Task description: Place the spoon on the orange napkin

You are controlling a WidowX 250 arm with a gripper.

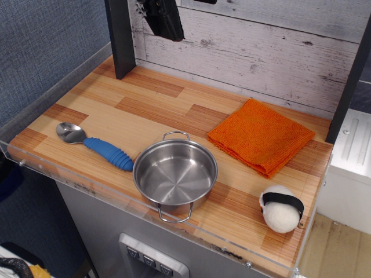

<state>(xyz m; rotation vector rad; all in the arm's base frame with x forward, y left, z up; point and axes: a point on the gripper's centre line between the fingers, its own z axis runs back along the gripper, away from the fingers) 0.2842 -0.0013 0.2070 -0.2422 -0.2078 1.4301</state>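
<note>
At the left of the wooden table (168,101) lies the spoon (95,145), flat, its silver bowl pointing toward ten o'clock and its ribbed blue handle running toward four o'clock, ending just beside the steel pot (175,172). The gripper (164,20) hangs at the top edge, mostly cut off; whether it is open or closed cannot be told, and nothing shows in its hold. From it the spoon lies toward seven o'clock, well apart. Past the pot, toward two o'clock, sits the orange napkin (261,136), bare, then a white ball (281,208) at the right.
</note>
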